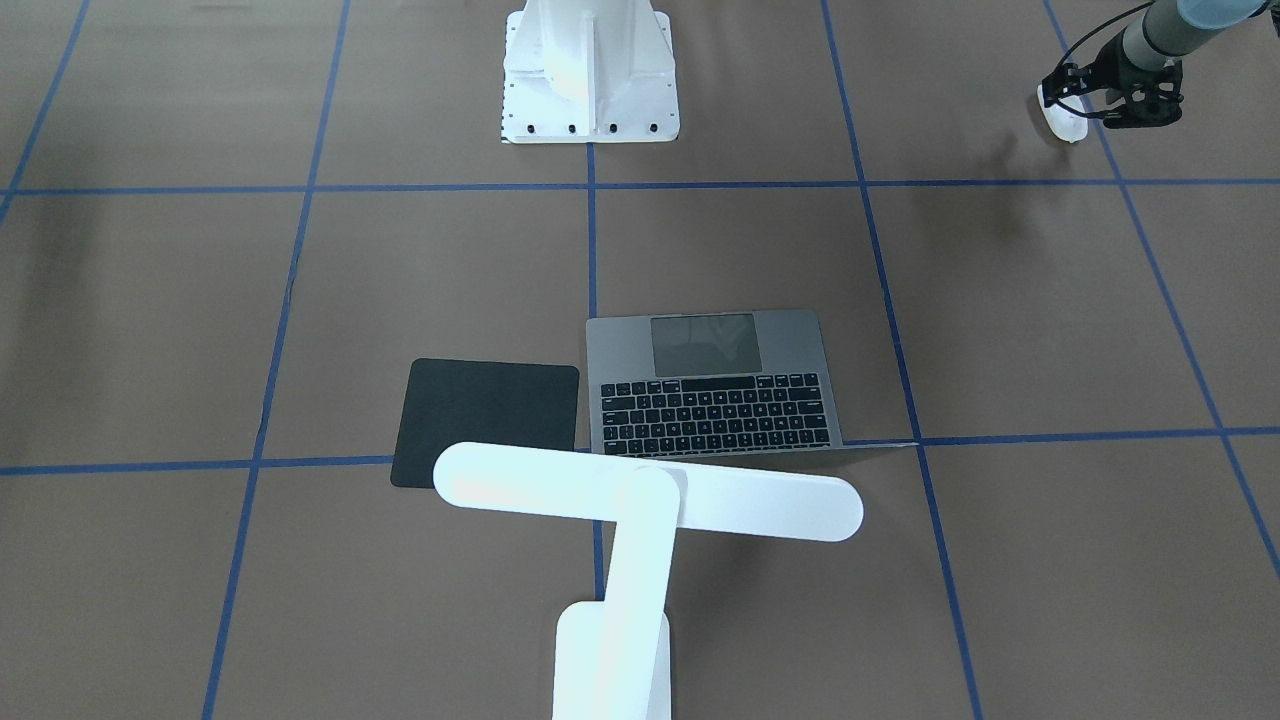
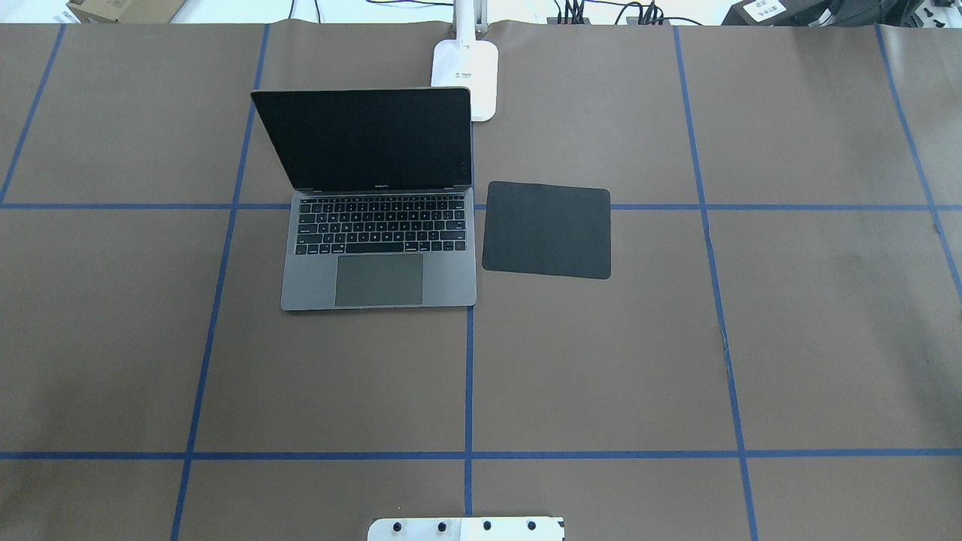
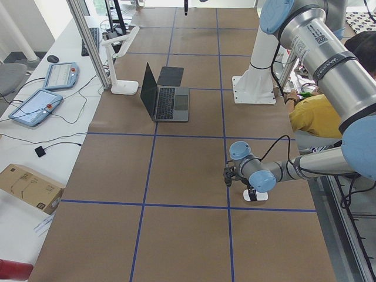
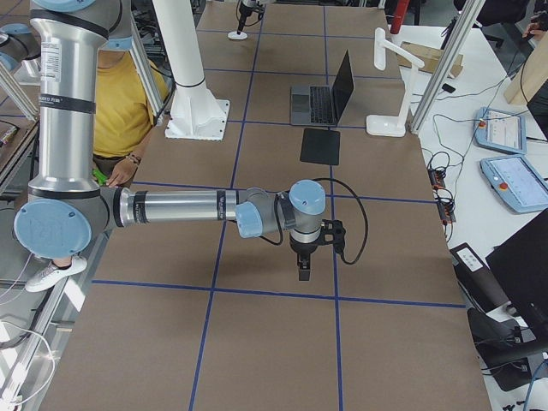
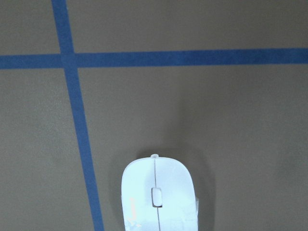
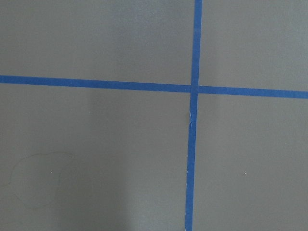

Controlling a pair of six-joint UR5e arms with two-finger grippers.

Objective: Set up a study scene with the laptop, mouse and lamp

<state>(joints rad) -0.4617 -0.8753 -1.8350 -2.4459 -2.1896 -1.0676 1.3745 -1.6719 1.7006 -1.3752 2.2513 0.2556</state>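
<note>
Two claws, grips I cannot tell: left claw [image 1: 1080,105] over the mouse [image 5: 159,195] at my wrist view's six o'clock, right claw [image 4: 304,272] above worktop [image 6: 96,144].

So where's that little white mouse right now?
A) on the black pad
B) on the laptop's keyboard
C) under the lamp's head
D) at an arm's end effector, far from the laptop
D: the mouse is at the left end effector, near the table's edge, well away from the laptop and the black pad.
</note>
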